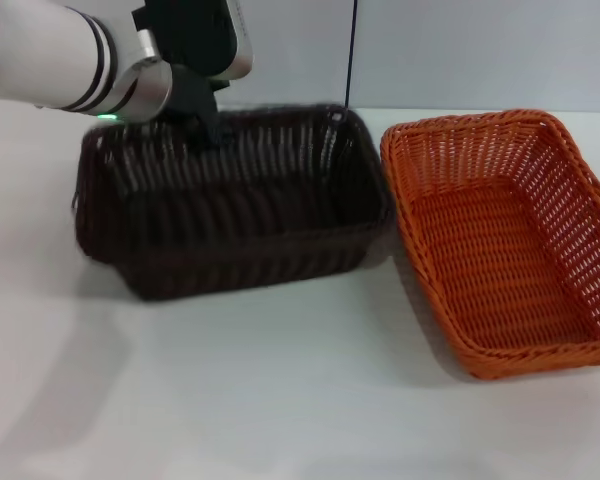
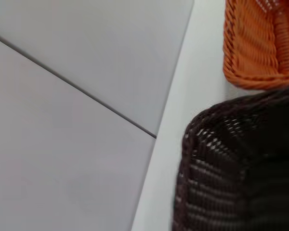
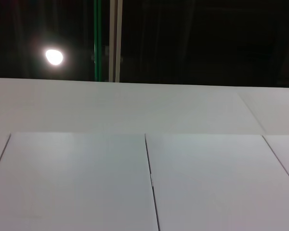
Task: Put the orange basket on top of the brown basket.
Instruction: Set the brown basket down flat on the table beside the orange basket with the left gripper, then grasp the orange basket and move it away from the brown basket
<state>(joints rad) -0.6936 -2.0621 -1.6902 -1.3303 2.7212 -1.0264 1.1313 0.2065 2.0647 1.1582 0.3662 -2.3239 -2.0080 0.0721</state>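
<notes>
The brown basket (image 1: 230,200) stands on the white table at left of centre, its outline smeared. The orange basket (image 1: 510,235) sits beside it on the right, empty, with their edges almost touching. My left gripper (image 1: 206,128) reaches down from the upper left and is part open at the brown basket's far rim. The left wrist view shows a corner of the brown basket (image 2: 236,168) close up and a corner of the orange basket (image 2: 260,48) beyond it. My right gripper is out of view; its wrist camera shows wall panels and, above them, a dark area with a bright lamp.
The white table (image 1: 260,390) stretches in front of both baskets. A grey panelled wall (image 1: 430,50) stands right behind the table. The orange basket runs off the right edge of the head view.
</notes>
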